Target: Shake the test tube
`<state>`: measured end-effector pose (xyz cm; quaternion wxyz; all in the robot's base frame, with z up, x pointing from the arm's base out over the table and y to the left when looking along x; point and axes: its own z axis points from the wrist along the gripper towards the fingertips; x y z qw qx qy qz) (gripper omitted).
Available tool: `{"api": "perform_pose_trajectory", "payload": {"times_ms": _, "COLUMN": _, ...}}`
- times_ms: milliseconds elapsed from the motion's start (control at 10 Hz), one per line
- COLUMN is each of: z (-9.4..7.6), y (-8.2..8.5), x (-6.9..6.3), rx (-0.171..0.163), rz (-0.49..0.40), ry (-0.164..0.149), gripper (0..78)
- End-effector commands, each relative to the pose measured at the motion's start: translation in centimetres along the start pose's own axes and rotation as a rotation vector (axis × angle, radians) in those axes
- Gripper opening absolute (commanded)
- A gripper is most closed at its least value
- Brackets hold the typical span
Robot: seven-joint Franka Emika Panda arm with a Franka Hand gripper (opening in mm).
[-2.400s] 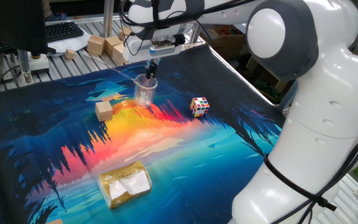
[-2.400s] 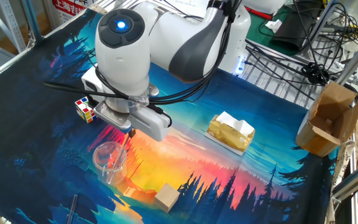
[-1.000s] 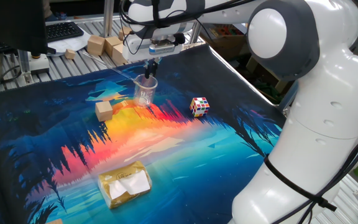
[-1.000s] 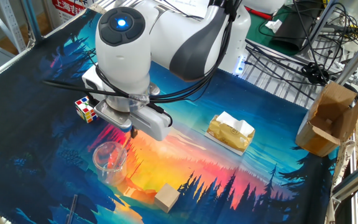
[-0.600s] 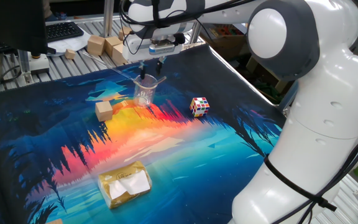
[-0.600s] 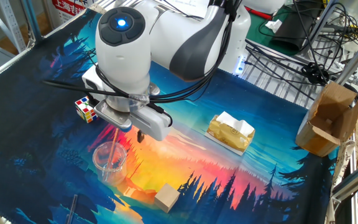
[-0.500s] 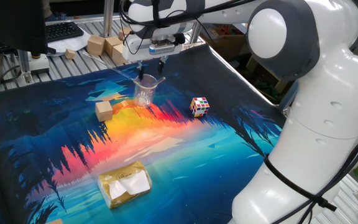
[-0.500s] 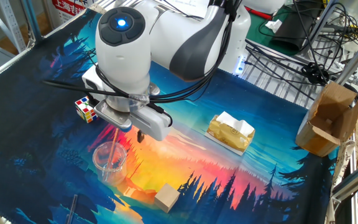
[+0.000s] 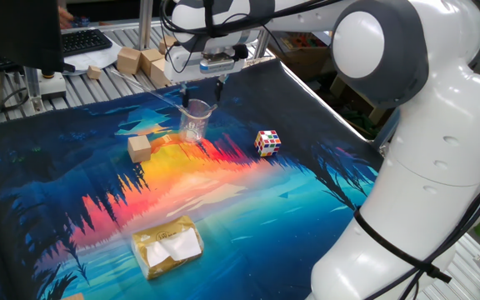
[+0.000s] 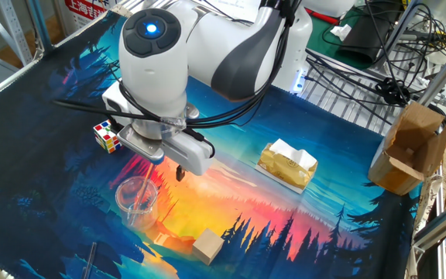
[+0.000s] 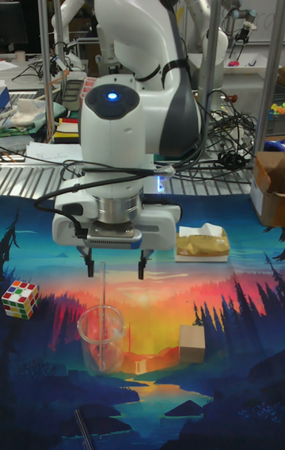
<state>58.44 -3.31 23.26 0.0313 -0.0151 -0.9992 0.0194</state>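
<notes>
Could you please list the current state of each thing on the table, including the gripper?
gripper: open, fingers spread above the beaker, holding nothing.
test tube: standing in the beaker, leaning on its rim, not gripped.
beaker: upright on the mat.
puzzle cube: resting on the mat, apart from the beaker.
wooden block: resting on the mat, untouched.
tissue pack: lying flat, white tissue showing at its opening.

You see a clear glass beaker (image 11: 101,335) holding a thin see-through test tube (image 11: 101,299), a plain wooden block (image 11: 191,343), and the arm's glossy white plastic shell (image 9: 440,167) above a matt printed mat (image 9: 248,217).
</notes>
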Motion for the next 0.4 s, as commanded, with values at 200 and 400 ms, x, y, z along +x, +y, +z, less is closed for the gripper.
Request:
{"api": "perform_pose_trajectory", "payload": {"times_ms": 200, "z": -3.18, "y": 1.55, "x": 1.57, "rx": 0.018, "rz": 0.004, "ry": -0.003, "gripper": 77.4}}
{"api": "perform_pose_trajectory", "payload": {"times_ms": 400, "z": -3.22, "y": 1.51, "x": 1.61, "rx": 0.018, "rz": 0.007, "ry": -0.001, "gripper": 77.4}}
